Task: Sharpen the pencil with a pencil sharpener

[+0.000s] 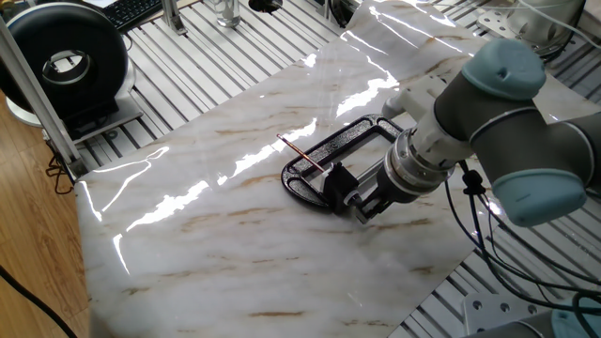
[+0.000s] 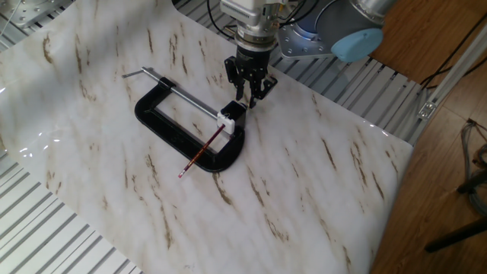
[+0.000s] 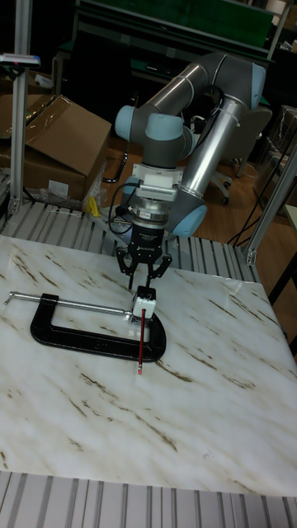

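Observation:
The pencil [image 2: 201, 153] is a thin reddish-brown stick with one end pushed into the pencil sharpener [image 2: 230, 116], a small black block with a pale face. The sharpener sits at the jaw of a large black C-clamp [image 2: 169, 131]. My gripper [image 2: 248, 96] hovers just behind the sharpener, on the side away from the pencil. Its fingertips are about half open and hold nothing. In the tall fixed view the gripper [image 3: 143, 281] hangs straight above the sharpener [image 3: 145, 302], and the pencil [image 3: 142, 342] points toward the camera. From the opposite side, the gripper [image 1: 364, 201], sharpener [image 1: 336, 178] and pencil [image 1: 302, 155] line up.
The clamp's silver threaded rod [image 2: 179, 93] runs left from the sharpener. The marble sheet [image 2: 304, 198] covers a slatted metal table. A black round device [image 1: 66, 61] stands beyond the sheet's far corner. Cables [image 1: 474, 216] hang by the arm.

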Available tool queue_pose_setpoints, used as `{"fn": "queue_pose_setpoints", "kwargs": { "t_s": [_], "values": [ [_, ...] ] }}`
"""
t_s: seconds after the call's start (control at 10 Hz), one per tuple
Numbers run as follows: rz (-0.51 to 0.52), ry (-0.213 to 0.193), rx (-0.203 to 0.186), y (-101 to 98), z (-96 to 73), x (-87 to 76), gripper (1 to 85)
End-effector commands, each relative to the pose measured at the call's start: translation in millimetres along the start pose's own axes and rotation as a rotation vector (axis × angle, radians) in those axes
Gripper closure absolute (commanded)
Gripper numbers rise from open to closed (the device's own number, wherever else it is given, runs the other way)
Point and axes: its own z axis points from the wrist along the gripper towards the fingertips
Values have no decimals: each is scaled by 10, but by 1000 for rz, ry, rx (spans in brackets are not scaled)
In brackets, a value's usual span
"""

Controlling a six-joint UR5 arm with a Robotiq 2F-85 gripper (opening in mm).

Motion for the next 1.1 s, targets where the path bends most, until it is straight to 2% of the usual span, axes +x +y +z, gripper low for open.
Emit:
{"fn": "queue_pose_setpoints", "kwargs": {
  "t_s": [0.0,0.2,0.4,0.6,1.0],
  "values": [
    [26,-4,-12,36,79,-2,447],
    [29,-1,-6,20,83,5,460],
    [38,0,0,3,85,8,517],
    [54,-3,-14,35,91,-3,533],
    [72,-5,-8,19,97,-11,607]
  ]
}}
